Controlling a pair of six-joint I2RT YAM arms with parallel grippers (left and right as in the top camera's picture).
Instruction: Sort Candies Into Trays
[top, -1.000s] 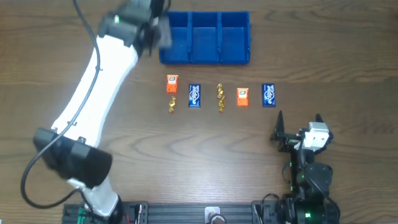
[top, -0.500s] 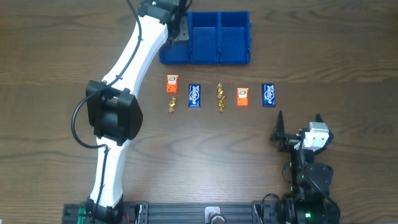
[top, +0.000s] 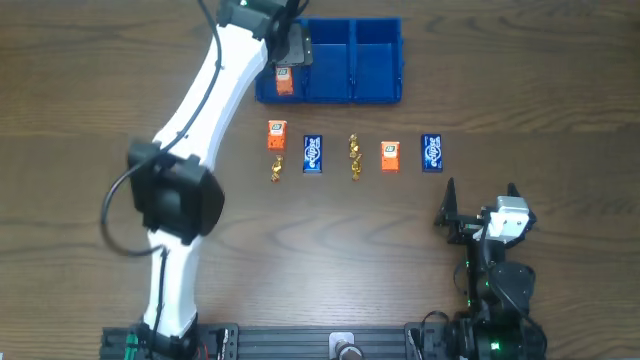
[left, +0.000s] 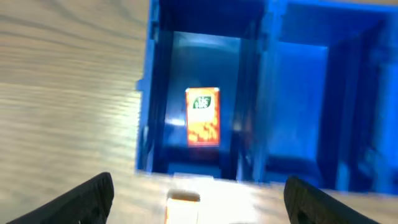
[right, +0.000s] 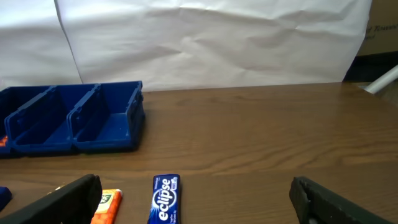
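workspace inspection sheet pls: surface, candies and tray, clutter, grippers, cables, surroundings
surface: brown wooden table, bare apart from the job's things.
job's things: blue three-compartment tray at the far side; one orange box lies in its left compartment, and the other two compartments look empty. In a row on the table: two orange boxes, two blue packs, gold candies.
clutter: nothing seen.
grippers: left gripper open and empty, above the tray's left compartment; right gripper open and empty, near the row's right end.
cables: black cable loops beside the left arm.
surroundings: white sheet behind the table.
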